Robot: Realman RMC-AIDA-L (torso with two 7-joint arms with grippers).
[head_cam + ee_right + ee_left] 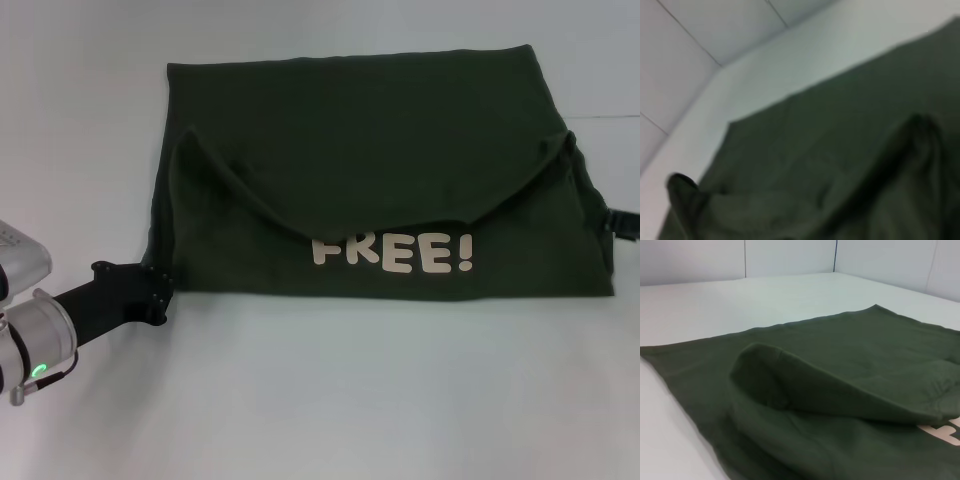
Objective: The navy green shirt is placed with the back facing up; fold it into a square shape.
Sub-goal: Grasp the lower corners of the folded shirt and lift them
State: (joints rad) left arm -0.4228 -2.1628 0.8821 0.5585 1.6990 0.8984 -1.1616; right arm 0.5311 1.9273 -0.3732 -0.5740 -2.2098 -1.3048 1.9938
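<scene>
The navy green shirt (370,170) lies on the white table, with both sides folded inward into flaps that meet near the middle. White letters reading "FREE!" (392,254) show below the flaps near the front edge. My left gripper (155,290) is at the shirt's front left corner, its black tip touching the fabric edge. Only a small black part of my right gripper (625,224) shows, beside the shirt's right edge. The left wrist view looks across the left flap (790,385) from close by. Dark fabric (840,165) fills the lower right of the right wrist view.
The white table (320,400) extends in front of the shirt and to its left. Pale wall panels (790,257) stand behind the table's far edge.
</scene>
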